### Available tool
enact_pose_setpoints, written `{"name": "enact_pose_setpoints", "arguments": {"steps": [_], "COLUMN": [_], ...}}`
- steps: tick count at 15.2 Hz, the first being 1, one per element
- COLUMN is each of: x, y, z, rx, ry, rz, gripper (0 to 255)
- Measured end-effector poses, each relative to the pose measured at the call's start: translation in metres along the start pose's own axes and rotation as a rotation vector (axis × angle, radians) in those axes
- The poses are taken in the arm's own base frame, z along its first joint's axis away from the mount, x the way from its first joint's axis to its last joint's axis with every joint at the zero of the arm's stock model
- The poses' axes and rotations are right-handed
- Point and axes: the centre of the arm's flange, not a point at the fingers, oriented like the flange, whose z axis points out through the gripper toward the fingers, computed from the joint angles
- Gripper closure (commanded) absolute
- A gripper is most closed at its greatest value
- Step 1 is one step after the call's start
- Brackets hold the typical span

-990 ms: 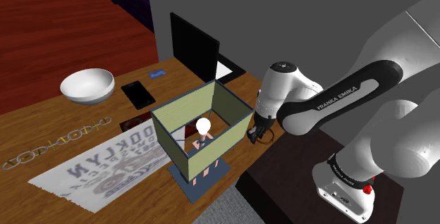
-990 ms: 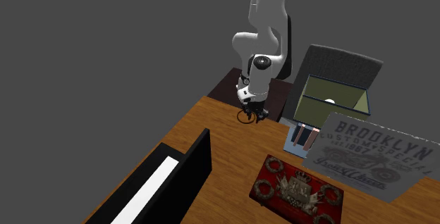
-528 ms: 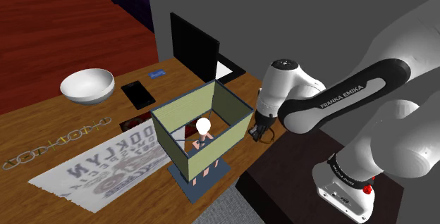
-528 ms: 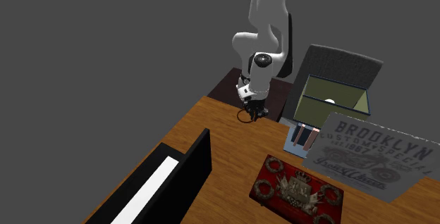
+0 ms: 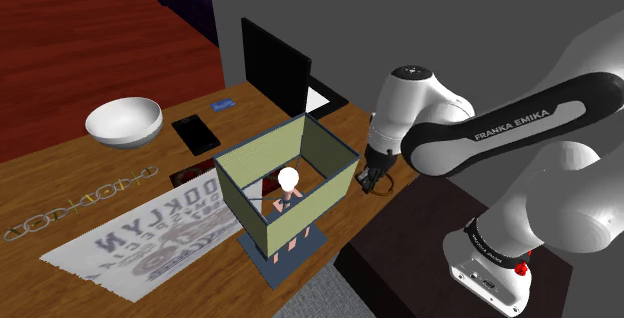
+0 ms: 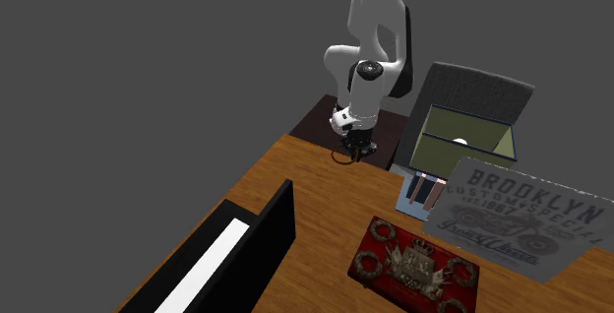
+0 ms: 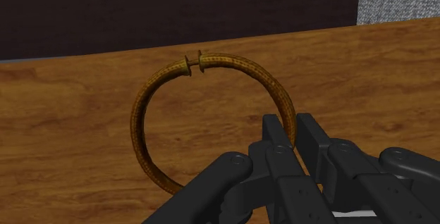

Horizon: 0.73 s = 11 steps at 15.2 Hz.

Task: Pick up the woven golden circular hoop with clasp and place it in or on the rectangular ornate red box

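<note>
The golden woven hoop (image 7: pixel 240 64) has a small clasp gap at its far side and hangs just above the wooden table (image 7: pixel 63 138), near the table's edge. My gripper (image 7: pixel 290 127) is shut on the hoop's rim, one finger on each side. In the shoulder view the gripper (image 5: pixel 368 181) holds the hoop (image 5: pixel 380 186) beside the open olive box. In the second exterior view the gripper (image 6: pixel 356 151) and hoop (image 6: pixel 341 156) are at the table's far corner. The ornate red box (image 6: pixel 413 262) lies flat near the front, well away from the gripper; it also shows in the shoulder view (image 5: pixel 186 177).
An open olive-walled box (image 5: pixel 290 181) with a white-headed figure inside stands between the gripper and the red box. A printed cloth (image 5: pixel 150 241), gold chain (image 5: pixel 80 201), white bowl (image 5: pixel 124 121), black phone (image 5: pixel 195 133) and black screen (image 5: pixel 275 64) are on the table. The dark stand (image 5: pixel 420 246) adjoins it.
The gripper, shut on the hoop, has risen a little and shifted toward the stand, lifting the hoop off the table. Nothing else moved.
</note>
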Motion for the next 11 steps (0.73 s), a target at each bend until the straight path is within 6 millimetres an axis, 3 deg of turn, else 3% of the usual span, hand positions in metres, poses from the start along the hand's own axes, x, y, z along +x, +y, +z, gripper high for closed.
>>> {"name": "enact_pose_setpoints", "arguments": {"steps": [11], "x": [-0.004], "y": [0.001], "z": [-0.059], "rx": [0.0], "ry": [0.0], "rz": [0.0], "gripper": [255]}}
